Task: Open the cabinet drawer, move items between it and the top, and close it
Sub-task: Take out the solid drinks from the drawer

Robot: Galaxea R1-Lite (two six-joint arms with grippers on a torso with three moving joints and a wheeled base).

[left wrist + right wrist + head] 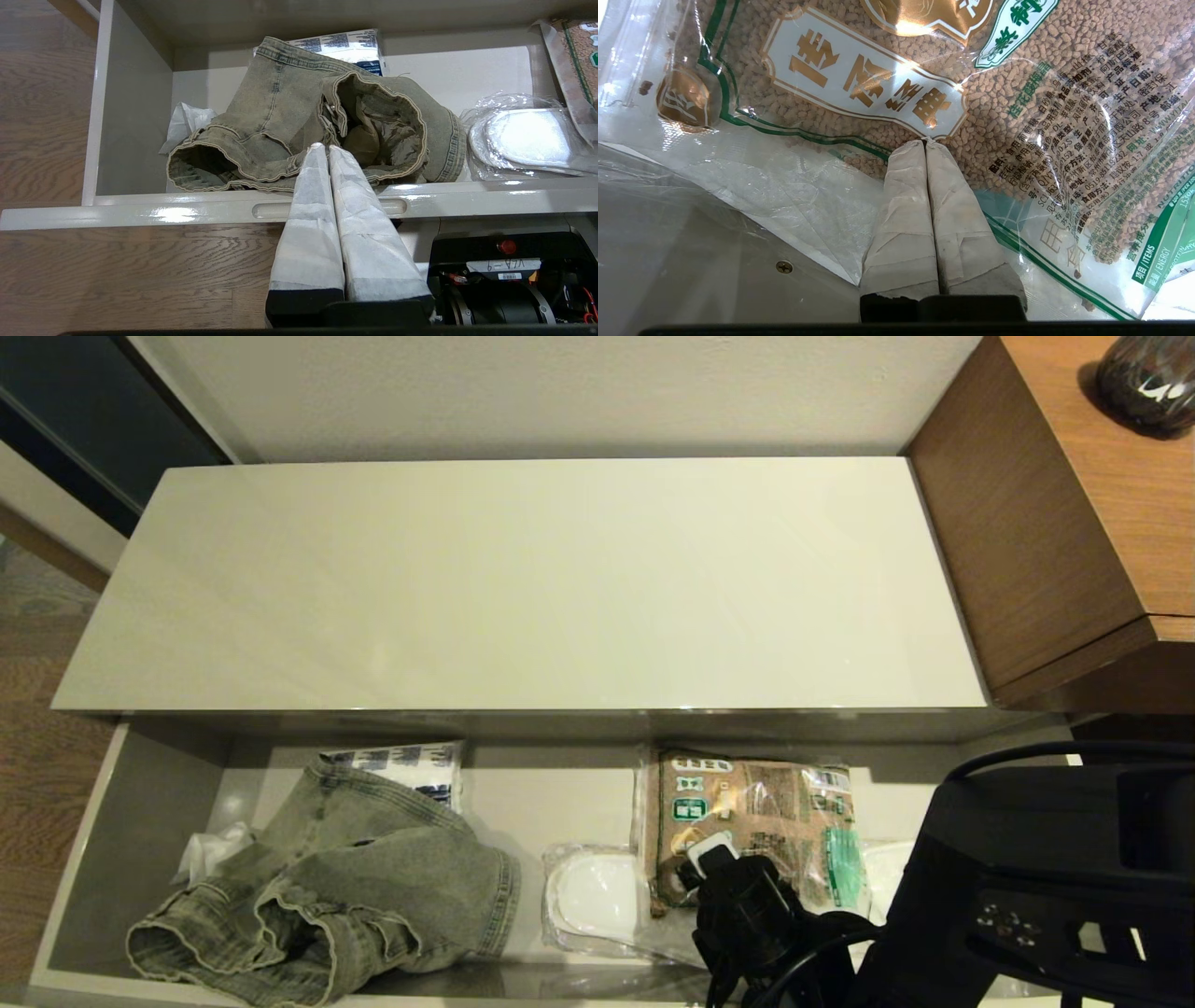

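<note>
The cabinet drawer (140, 803) stands pulled open across the bottom of the head view, below the cabinet top (523, 588). Inside, the grey-green denim garment (355, 887) lies crumpled at lower left and the bag of brown granules (756, 812) sits right of centre, with plastic-wrapped white slippers (593, 896) between them. The right gripper (925, 142), jaws pressed together, has its tips on the bag. The left gripper (325, 148), jaws also together, hangs in front of the drawer, pointing at the denim.
</note>
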